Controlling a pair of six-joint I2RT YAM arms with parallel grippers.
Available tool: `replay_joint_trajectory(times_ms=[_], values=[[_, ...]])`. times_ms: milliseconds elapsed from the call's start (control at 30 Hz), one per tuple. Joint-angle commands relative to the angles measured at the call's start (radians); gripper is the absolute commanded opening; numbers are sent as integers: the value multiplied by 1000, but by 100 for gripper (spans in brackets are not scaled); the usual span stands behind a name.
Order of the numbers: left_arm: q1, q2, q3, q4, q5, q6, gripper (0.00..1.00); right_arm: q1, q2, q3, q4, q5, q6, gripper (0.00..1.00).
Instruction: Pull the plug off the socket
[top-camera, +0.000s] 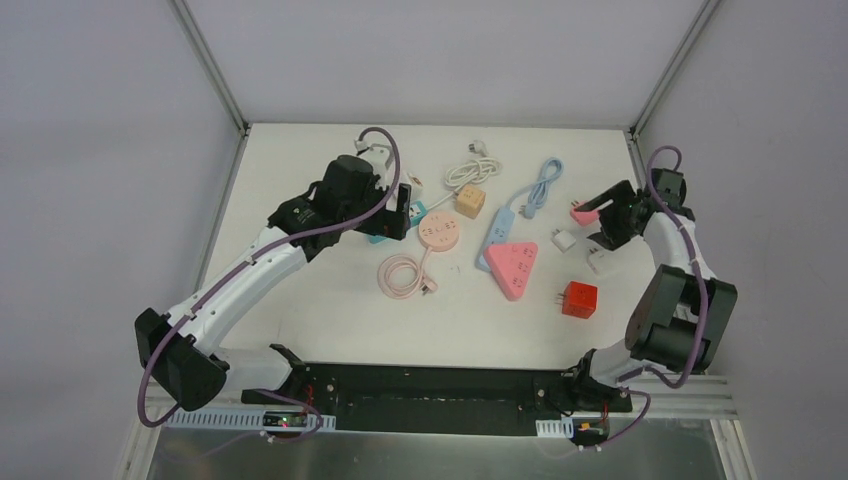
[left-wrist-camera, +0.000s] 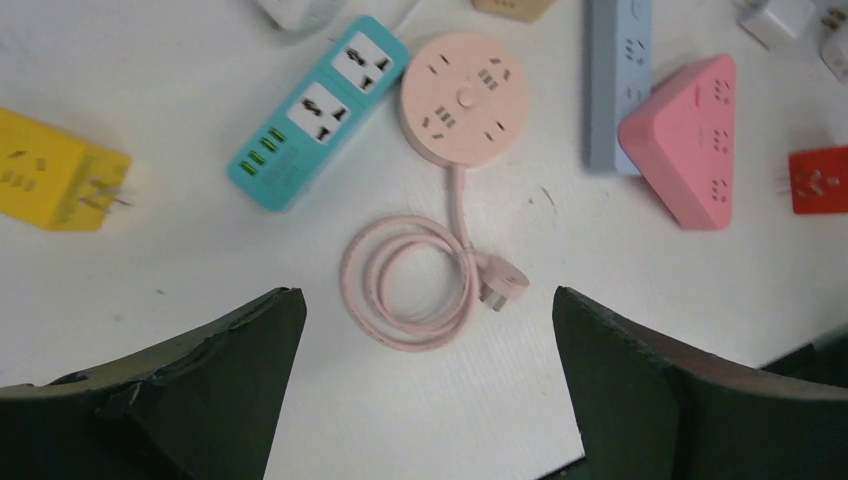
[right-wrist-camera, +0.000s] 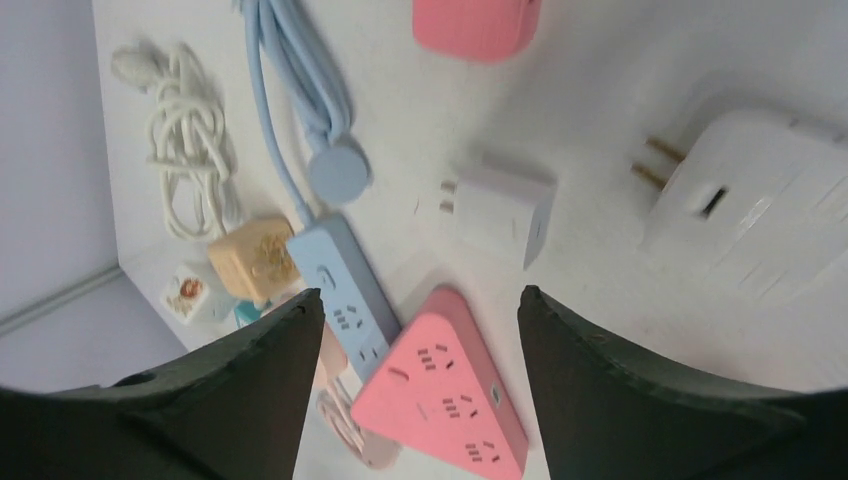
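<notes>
- Left gripper: jaws wide apart, empty, over the coiled pink cord.
- Right gripper: jaws apart, gripping nothing.
- Small white plug: loose on the table, 2 prongs bare, between the blue strip and the big white adapter.

On the white bench, a triangular pink socket block lies near the middle. Against the block's far-left edge lies a pale blue power strip, its blue cord bundled farther back. Left of the block sit a round pink socket and its coiled pink cord; farther left, a teal strip. Right of the block lie a small white plug, a larger white adapter and, nearer, a red cube adapter. Behind the block rests a beige cube with a white cord.
</notes>
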Motion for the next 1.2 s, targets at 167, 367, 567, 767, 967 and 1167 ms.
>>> replay_joint_trajectory(times_ms=[167,367,567,767,967,1167], values=[[-2,139,-1,179,448,-49,98,92,-252,-270,129,-181,28,80],[-95,445,287,65,386,-101,93,152,-282,-357,173,-232,72,81],[-135,669,477,60,458,-126,92,166,-290,-379,175,-184,98,82],[-175,797,502,163,526,-54,85,172,-283,-415,188,-198,126,80],[-177,858,493,193,540,-84,79,177,-269,-420,155,-189,86,78],[-176,896,456,168,520,-110,65,179,-260,-432,208,-253,82,79]])
